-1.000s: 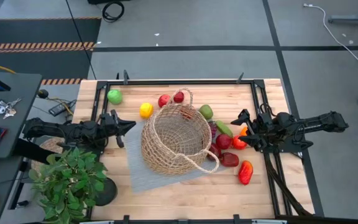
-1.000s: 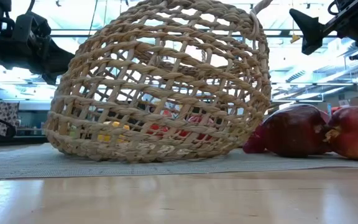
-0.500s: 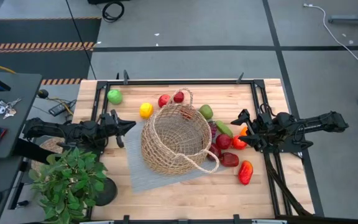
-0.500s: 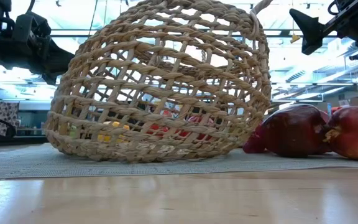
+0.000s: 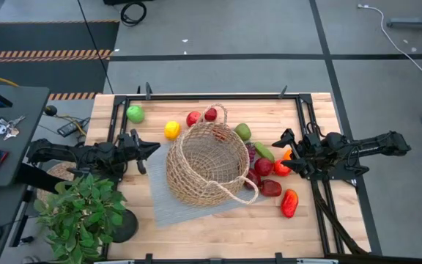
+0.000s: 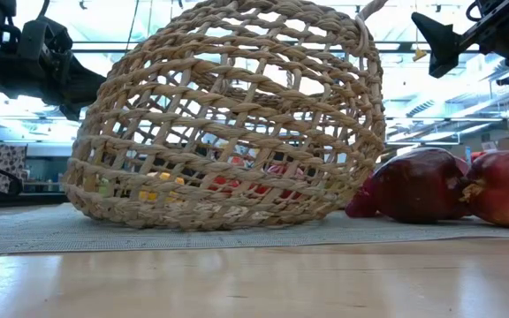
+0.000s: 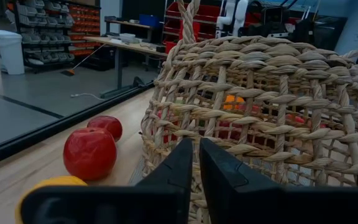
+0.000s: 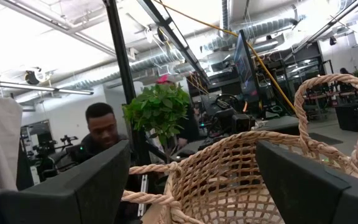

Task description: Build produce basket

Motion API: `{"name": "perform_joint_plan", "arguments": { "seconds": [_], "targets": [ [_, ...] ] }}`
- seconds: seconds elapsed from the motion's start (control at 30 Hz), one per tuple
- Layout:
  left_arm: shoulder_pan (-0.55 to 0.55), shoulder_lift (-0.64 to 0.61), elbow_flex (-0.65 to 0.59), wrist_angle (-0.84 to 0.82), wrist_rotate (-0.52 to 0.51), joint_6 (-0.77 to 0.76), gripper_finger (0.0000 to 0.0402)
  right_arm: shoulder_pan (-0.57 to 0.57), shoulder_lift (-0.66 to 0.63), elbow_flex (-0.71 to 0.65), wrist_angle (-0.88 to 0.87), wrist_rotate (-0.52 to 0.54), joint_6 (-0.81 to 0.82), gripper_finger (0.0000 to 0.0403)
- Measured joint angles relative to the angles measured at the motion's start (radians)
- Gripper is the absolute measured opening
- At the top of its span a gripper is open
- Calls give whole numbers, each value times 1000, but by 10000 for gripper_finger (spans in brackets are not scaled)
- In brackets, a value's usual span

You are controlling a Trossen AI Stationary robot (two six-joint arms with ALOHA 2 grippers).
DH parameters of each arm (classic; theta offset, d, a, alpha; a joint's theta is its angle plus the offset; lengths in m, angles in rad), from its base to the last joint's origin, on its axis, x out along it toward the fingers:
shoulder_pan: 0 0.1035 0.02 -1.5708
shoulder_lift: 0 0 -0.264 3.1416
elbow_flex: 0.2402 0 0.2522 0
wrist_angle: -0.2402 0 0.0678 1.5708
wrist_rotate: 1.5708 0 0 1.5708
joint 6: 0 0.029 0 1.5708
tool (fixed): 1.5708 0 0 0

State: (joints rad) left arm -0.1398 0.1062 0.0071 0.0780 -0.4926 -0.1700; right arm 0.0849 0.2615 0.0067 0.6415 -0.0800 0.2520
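The woven basket (image 5: 207, 163) stands on a grey mat (image 5: 168, 207) at mid-table, and I see nothing inside it from above. Produce lies around it on the wood. A green apple (image 5: 135, 114), a lemon (image 5: 172, 130), two red apples (image 5: 193, 118) and a green pear (image 5: 243, 131) are on its far side. Red pieces (image 5: 271, 188) and a red pepper (image 5: 289, 203) lie to its right. My left gripper (image 5: 152, 147) is shut and level, left of the basket (image 7: 260, 112), touching nothing. My right gripper (image 5: 280, 152) hangs open above the right-hand produce, facing the basket (image 8: 241, 174).
A leafy potted plant (image 5: 79, 213) stands at the table's near left corner. Black frame rails (image 5: 218, 95) run along the table edges. A person (image 8: 101, 134) is beyond the table's left side. Bare wood lies along the near edge (image 5: 233, 235).
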Motion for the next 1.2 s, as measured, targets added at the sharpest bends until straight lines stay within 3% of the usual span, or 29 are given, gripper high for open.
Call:
{"name": "perform_joint_plan", "arguments": {
  "seconds": [1.2],
  "targets": [
    [0,0,0,0,0,0,40,0,0,0,0,0,0,351]
  ]
}}
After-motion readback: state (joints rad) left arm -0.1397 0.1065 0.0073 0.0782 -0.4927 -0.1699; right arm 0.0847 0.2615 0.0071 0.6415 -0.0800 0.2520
